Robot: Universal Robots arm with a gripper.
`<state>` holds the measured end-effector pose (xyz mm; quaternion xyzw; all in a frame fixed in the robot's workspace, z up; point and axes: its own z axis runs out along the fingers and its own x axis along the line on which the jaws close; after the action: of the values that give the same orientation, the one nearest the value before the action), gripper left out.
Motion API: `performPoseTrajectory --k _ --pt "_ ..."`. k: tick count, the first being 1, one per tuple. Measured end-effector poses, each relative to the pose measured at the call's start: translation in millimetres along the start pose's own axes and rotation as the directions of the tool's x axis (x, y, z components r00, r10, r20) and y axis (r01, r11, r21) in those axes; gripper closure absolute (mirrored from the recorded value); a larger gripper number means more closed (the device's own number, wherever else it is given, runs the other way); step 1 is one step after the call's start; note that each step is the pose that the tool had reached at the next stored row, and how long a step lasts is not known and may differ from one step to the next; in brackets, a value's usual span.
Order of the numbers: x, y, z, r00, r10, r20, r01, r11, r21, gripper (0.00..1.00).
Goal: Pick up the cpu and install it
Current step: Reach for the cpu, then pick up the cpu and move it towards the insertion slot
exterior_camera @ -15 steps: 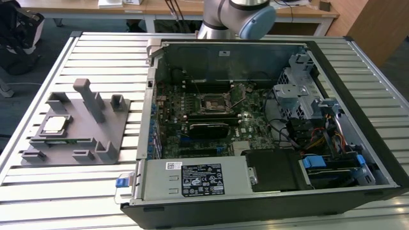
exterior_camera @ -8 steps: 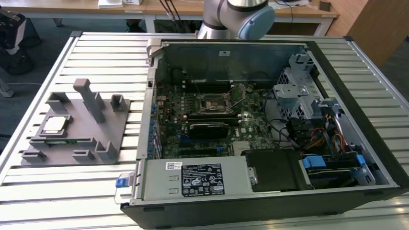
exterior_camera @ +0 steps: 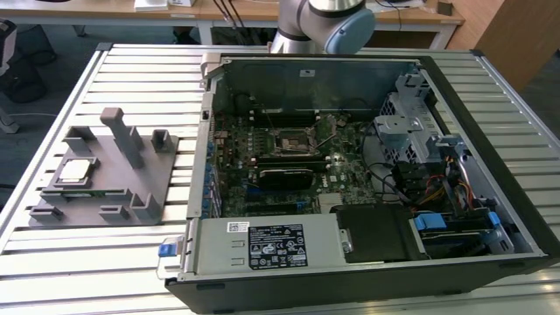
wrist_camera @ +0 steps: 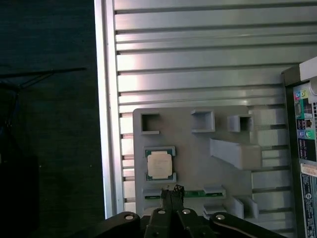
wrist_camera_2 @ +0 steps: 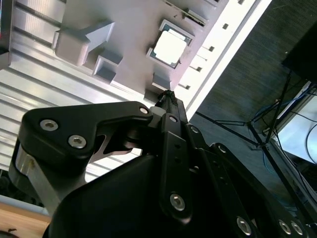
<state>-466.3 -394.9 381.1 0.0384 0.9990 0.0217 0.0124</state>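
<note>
In the exterior view the cpu [exterior_camera: 75,170] lies flat in its recess on the grey fixture [exterior_camera: 131,180], which sits on the slatted table [exterior_camera: 140,72] toward the exterior view's left, well apart from the open computer case [exterior_camera: 350,79]. Inside the case, the black-framed socket [exterior_camera: 293,139] on the motherboard [exterior_camera: 341,174] shows no silver chip in it, and the arm [exterior_camera: 319,20] rises behind the case. In the second wrist view the gripper [wrist_camera_2: 167,94] hangs above the fixture's edge, near the cpu [wrist_camera_2: 170,47] but apart from it. In the first wrist view the gripper [wrist_camera: 173,189] has its fingertips drawn together with nothing between them, poised just beside the cpu [wrist_camera: 160,164], which rests square in its seat. As a judgement, the task is barely begun: the chip is not yet grasped, so both the pick-up and the installation are left to do.
</note>
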Motion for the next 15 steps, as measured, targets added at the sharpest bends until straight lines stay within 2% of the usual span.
performPoseTrajectory --k 7,15 --pt "8.7 -0.2 0.4 1.0000 0.000 -0.0003 0.000 1.0000 0.0000 0.89" --pt "11.0 -0.5 4.3 1.0000 0.000 -0.0024 0.000 1.0000 0.0001 0.89"
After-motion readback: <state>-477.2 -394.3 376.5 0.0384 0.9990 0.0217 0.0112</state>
